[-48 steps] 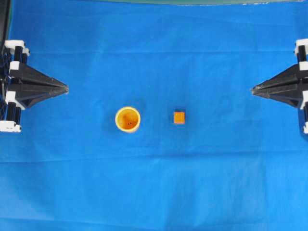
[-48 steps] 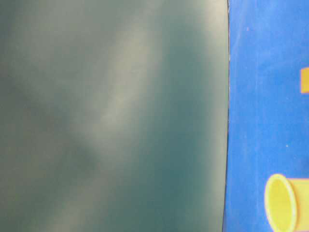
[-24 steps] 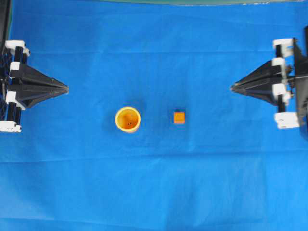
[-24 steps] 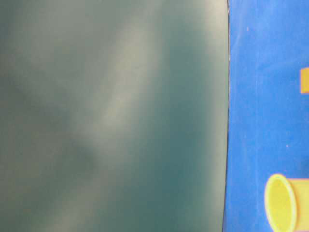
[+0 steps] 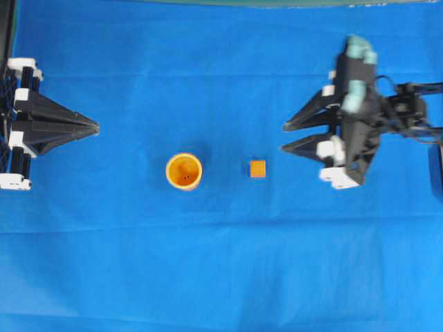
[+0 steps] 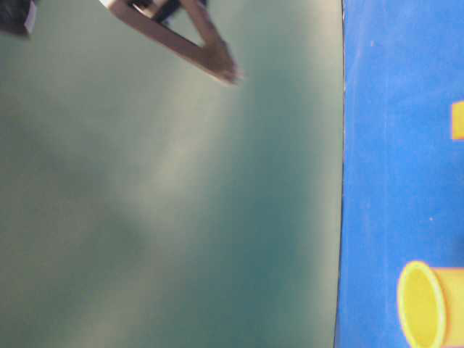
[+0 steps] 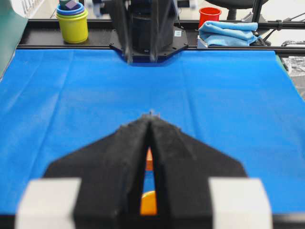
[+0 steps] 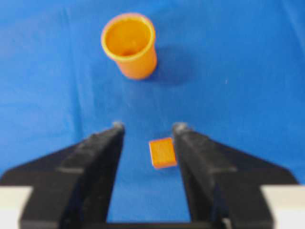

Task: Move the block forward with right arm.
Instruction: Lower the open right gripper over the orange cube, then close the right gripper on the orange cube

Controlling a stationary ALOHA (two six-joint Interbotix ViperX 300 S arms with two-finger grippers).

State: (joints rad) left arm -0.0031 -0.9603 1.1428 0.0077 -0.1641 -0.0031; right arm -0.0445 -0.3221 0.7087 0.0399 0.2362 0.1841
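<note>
Since a second ago the right arm [image 5: 374, 117] is reaching in from the table's edge toward the middle, and its right gripper [image 5: 286, 138] is now spread apart and empty. The block [image 5: 257, 168] is sitting on the blue table [image 5: 208, 277], just beside the cup [image 5: 183, 171] and not touched. In the right wrist view the block is showing between the jaws. This looks like the approach; next, lowering around the block and closing squarely.

The left gripper [image 5: 93, 128] is resting pressed together.

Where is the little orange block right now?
In the overhead view the block sits near the middle of the blue cloth, just right of the orange cup, with the open right tool nearby.
</note>
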